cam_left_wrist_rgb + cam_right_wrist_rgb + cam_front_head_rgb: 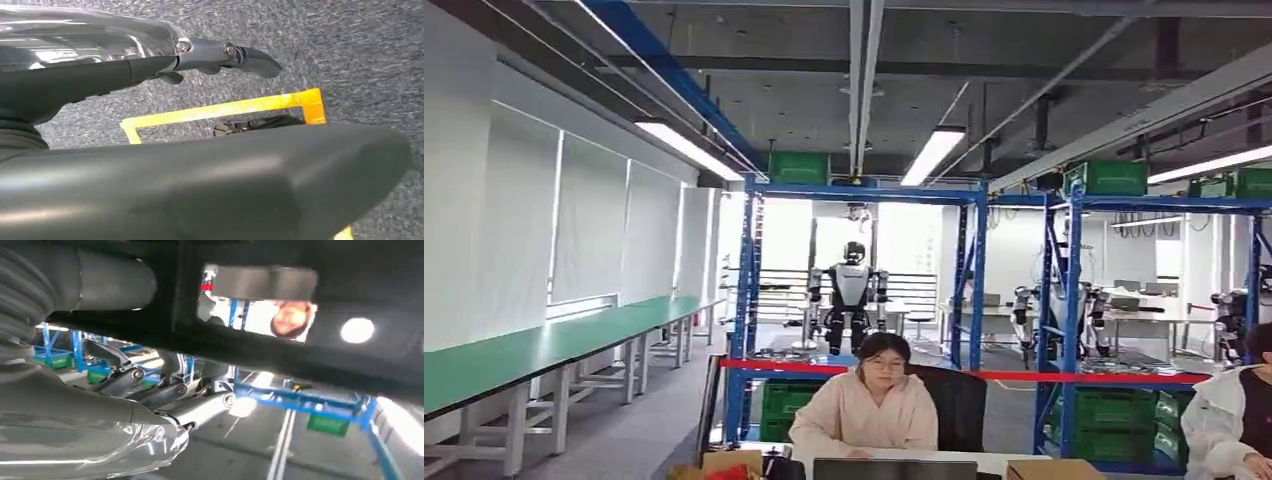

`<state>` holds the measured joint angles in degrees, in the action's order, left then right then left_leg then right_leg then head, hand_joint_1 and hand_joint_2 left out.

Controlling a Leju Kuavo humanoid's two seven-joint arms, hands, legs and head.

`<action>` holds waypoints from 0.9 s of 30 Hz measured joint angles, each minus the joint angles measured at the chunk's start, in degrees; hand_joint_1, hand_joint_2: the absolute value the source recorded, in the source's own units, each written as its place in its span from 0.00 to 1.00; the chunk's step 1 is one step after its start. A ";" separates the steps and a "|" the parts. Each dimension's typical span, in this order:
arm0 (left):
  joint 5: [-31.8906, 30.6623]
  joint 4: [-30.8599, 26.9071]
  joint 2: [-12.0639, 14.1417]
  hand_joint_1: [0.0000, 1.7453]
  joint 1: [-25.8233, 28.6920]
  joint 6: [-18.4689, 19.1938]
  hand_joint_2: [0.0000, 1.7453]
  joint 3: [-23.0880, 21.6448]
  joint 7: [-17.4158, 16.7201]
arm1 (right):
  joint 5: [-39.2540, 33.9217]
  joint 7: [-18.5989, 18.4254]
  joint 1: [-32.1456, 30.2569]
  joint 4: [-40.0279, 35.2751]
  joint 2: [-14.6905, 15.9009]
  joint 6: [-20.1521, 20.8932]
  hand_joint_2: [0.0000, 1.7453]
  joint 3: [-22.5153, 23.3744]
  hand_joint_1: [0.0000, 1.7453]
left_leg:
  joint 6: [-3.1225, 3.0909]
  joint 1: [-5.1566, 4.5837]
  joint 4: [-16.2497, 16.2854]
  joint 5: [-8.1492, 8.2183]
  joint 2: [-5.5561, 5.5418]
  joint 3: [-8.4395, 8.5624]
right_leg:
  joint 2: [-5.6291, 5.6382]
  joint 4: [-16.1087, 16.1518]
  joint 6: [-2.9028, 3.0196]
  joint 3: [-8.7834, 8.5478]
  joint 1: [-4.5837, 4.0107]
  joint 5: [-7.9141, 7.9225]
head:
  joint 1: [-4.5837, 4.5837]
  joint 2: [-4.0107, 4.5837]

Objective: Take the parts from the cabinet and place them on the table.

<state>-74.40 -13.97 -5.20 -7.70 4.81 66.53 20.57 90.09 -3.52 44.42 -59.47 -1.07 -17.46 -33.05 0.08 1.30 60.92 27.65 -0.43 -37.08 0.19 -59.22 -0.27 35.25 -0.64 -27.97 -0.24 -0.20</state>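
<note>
In the right wrist view my right hand (125, 405) grips a flat black part (280, 360) with a rectangular opening. The part passes between the thick thumb (110, 285) and the shinier fingers (165, 390). That camera looks up at ceiling lights and blue racks. My left hand (150, 165) hangs over grey carpet, its fingers (225, 52) stretched out and apart from the thumb, with nothing between them. Ahead in the head view stand blue shelving racks (864, 190) with green crates (789, 405).
A long green-topped workbench (554, 345) runs along the left wall. One person (869, 410) sits at a desk straight ahead, another person (1229, 420) at the right edge. Red barrier tape (1024, 376) crosses the racks. Another humanoid robot (852, 300) stands beyond. Yellow floor tape (220, 110) lies below my left hand.
</note>
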 joint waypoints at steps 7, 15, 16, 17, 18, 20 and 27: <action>-0.02 0.00 -0.04 0.00 -0.36 -0.07 1.00 -0.42 -0.04 | 0.00 -1.51 0.16 6.20 -1.24 -0.65 1.00 -4.06 1.00 | -1.25 0.29 -0.16 0.15 -0.07 0.39 | -0.08 -18.47 -1.57 9.24 0.61 -7.81 | 0.00 0.00; 0.02 0.02 -0.54 0.00 -0.96 -0.07 1.00 -1.22 0.02 | -0.04 -1.66 1.58 8.63 -2.53 -0.42 0.00 -5.50 0.00 | -0.57 0.12 -0.90 0.48 -0.26 1.49 | 0.10 -0.11 1.58 1.31 -0.72 1.41 | 0.05 -0.04; 0.02 0.02 -0.70 0.00 -0.97 -0.13 1.00 -1.29 0.00 | -0.04 -1.66 1.68 8.83 -2.66 -0.31 0.00 -5.55 0.00 | -0.18 0.00 -1.35 0.30 -0.26 1.74 | 0.09 0.45 1.71 1.05 -0.71 1.54 | 0.04 -0.04; 0.02 0.02 -0.70 0.00 -1.01 -0.46 1.00 -1.33 -0.02 | -0.04 -1.64 1.73 8.87 -3.00 -0.24 0.00 -5.55 0.00 | 0.02 -0.07 -1.35 0.89 -0.18 1.92 | -0.20 2.12 1.64 0.13 0.18 2.15 | 0.11 -0.04; 0.00 0.02 -0.70 0.00 -1.04 -0.50 1.00 -1.38 -0.02 | -0.04 -1.62 1.96 9.13 -3.30 -0.17 0.00 -5.57 0.00 | 0.06 -0.34 -0.08 2.01 -0.09 1.58 | -0.19 2.78 1.83 -0.31 0.11 2.38 | 0.09 -0.04; 0.02 0.02 -0.68 0.00 -1.19 -0.55 1.00 -1.42 -0.04 | -0.04 -1.38 2.26 9.66 -3.74 -0.04 0.00 -5.57 0.00 | 0.31 -0.34 7.41 5.95 -0.09 -1.65 | -0.22 2.78 1.81 -0.49 0.20 2.40 | 0.11 -0.02; 0.20 0.02 -0.61 0.00 -1.31 -0.50 0.00 -1.60 0.33 | -0.04 -1.29 2.32 11.65 -4.17 0.02 0.00 -5.55 0.00 | 0.97 0.13 -0.91 -0.27 0.07 1.83 | 0.03 1.51 0.90 -0.47 0.32 1.58 | 0.09 0.00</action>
<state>-74.20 -13.94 -5.81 -9.01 4.31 64.94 20.90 90.05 -4.81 46.74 -47.82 -5.25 -17.44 -38.60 1.05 1.43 60.01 27.38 -0.37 -35.25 0.23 -57.72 0.64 34.78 -0.32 -26.39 -0.15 -0.20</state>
